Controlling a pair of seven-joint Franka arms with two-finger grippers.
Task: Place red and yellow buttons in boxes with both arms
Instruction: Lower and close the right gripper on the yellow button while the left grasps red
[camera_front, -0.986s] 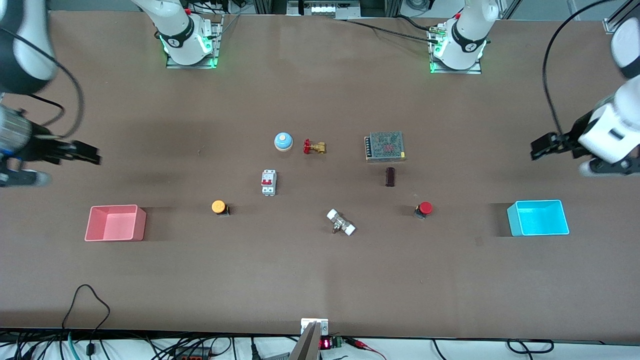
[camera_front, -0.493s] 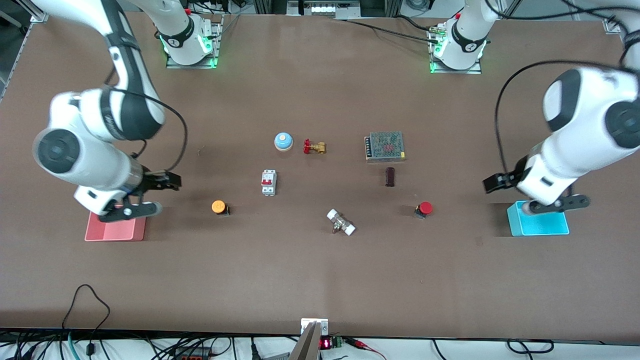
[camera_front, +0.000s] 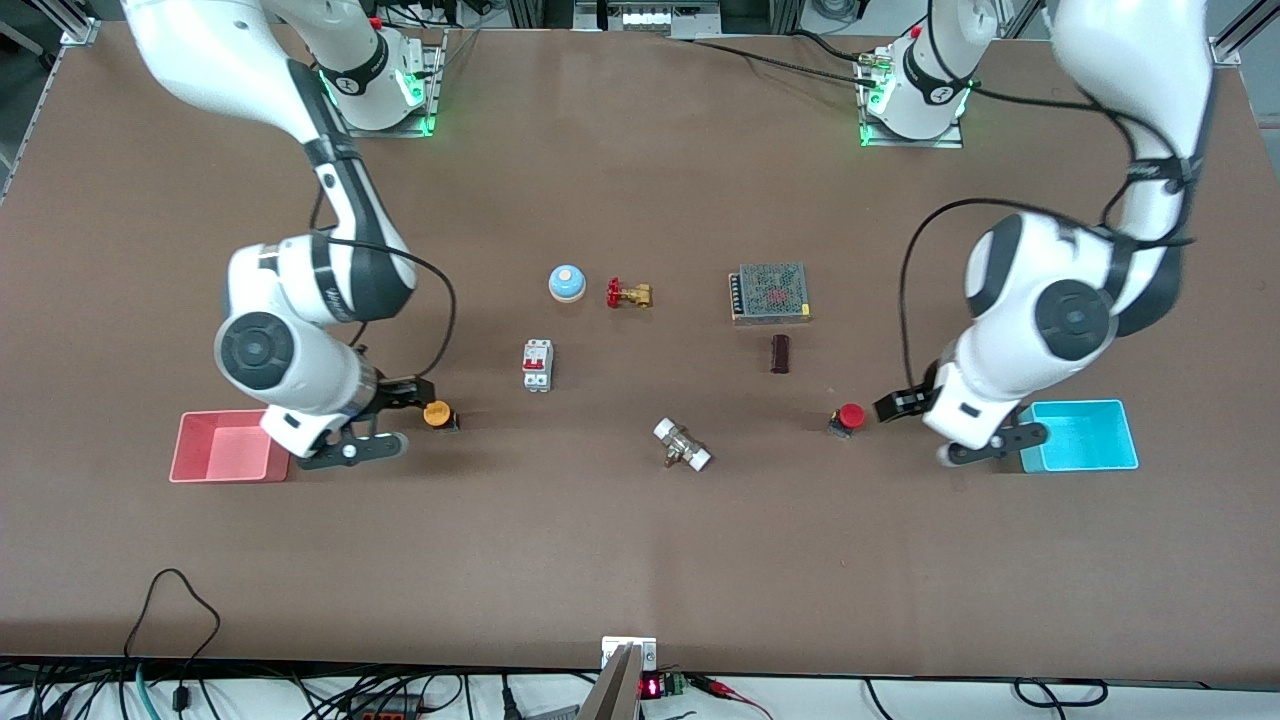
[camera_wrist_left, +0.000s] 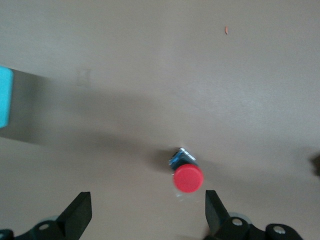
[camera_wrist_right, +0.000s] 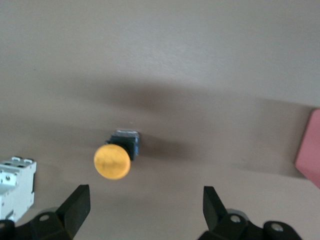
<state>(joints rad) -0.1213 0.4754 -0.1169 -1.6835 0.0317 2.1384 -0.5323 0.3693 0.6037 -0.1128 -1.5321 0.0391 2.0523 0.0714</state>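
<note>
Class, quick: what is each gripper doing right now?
Left gripper: open, empty, beside the red button.
Right gripper: open, empty, beside the yellow button.

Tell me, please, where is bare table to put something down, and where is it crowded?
Bare: the wide strip nearer the front camera than the pink box, white fitting and cyan box.
Crowded: the middle, around the bell, breaker and power supply.
</note>
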